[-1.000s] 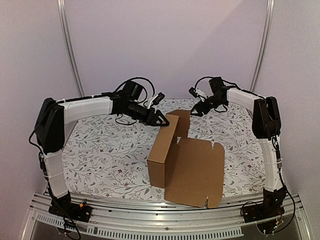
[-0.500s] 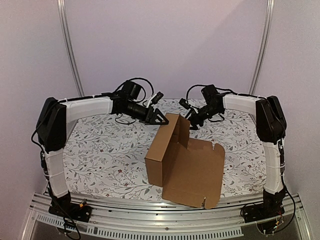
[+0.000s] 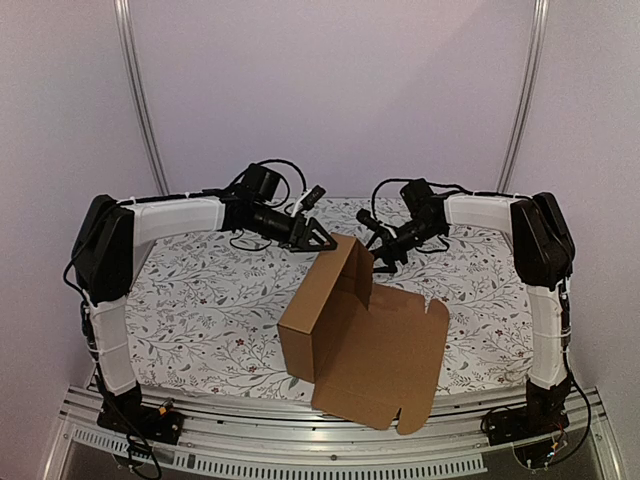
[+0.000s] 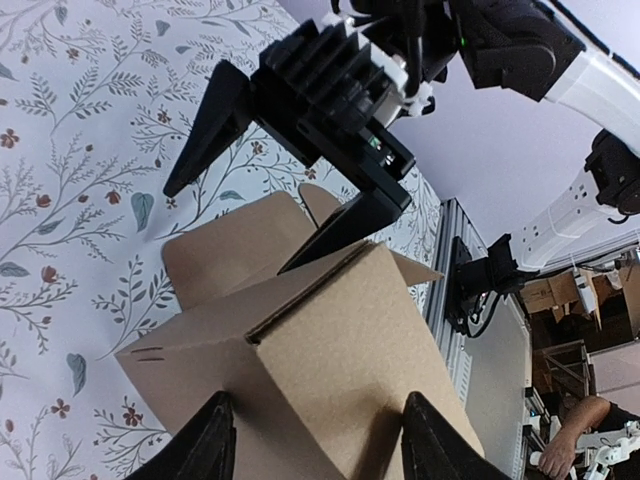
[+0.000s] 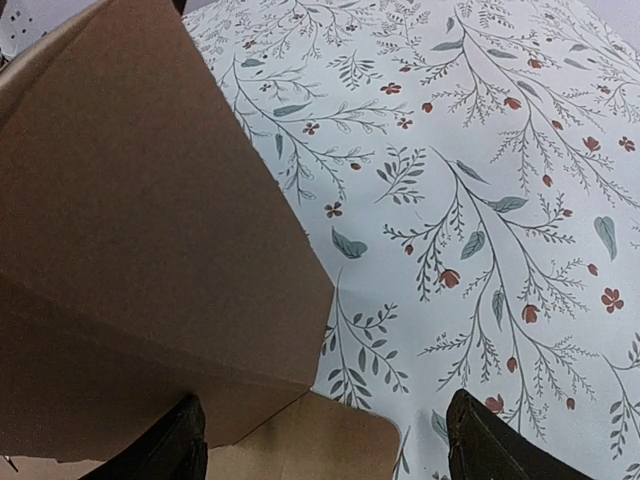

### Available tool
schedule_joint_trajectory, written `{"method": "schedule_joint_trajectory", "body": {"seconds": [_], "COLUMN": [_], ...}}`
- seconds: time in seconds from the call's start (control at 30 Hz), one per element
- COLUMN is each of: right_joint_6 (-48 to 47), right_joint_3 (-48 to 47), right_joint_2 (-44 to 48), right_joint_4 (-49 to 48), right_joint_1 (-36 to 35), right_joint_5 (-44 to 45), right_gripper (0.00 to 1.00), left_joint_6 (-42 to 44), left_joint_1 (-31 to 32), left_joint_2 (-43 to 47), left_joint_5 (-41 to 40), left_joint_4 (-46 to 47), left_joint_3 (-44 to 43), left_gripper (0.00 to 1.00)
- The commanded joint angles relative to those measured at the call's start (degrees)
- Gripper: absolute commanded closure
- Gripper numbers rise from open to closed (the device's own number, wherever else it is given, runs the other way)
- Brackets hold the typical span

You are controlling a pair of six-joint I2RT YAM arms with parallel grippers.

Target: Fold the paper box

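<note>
Item: paper box (image 3: 365, 340), part-folded, centre of frame on my floral desk (image 3: 200, 290).
Left claw (image 3: 325, 240) spread, straddling its far upper corner; right claw (image 3: 372, 245) wide, one finger at the raised flap, gripping nothing.

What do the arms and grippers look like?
The left arm and right arm have white link covers with black joints and bases. Black cables loop at both wrists. The left gripper and right gripper are black, each with two tapered fingers.

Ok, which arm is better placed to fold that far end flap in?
Likely the right: the right gripper is open right at the far flap of the paper box; the left gripper sits over the side wall.
</note>
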State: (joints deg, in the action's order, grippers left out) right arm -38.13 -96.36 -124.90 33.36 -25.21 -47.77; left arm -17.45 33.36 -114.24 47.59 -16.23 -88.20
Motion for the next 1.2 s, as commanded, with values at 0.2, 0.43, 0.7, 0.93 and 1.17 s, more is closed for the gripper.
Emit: {"method": "schedule_joint_trajectory", "body": {"seconds": [0.2,0.43,0.7,0.93,1.17], "right_joint_6": [-9.69,2.82,15.54,15.35,18.00], "right_joint_3": [0.35,4.89,13.47,16.41,10.01], "right_joint_2": [3.61,5.06,8.83,11.62,5.85], "right_joint_4": [10.11,-1.70,-14.98,-18.01,-20.55], "right_joint_1": [-0.92,-2.95,-6.36,-6.63,-8.92], "right_joint_5": [-4.29,-5.48,5.32,5.00,4.54], "right_gripper": [0.19,0.19,0.19,0.20,0.24], "left_joint_6": [0.48,0.84,4.73,5.16,-1.42], "left_joint_1": [-0.43,0.41,1.44,1.44,1.35], "left_joint_2": [-0.63,-0.87,0.68,1.84,0.84], "left_joint_5": [2.18,3.22,-1.00,0.09,6.20], "left_joint_4": [-0.87,-2.86,-10.00,-10.97,-2.73], "left_joint_3": [1.34,1.65,2.88,4.49,6.29], "left_gripper": [0.44,0.47,0.47,0.47,0.46]}}
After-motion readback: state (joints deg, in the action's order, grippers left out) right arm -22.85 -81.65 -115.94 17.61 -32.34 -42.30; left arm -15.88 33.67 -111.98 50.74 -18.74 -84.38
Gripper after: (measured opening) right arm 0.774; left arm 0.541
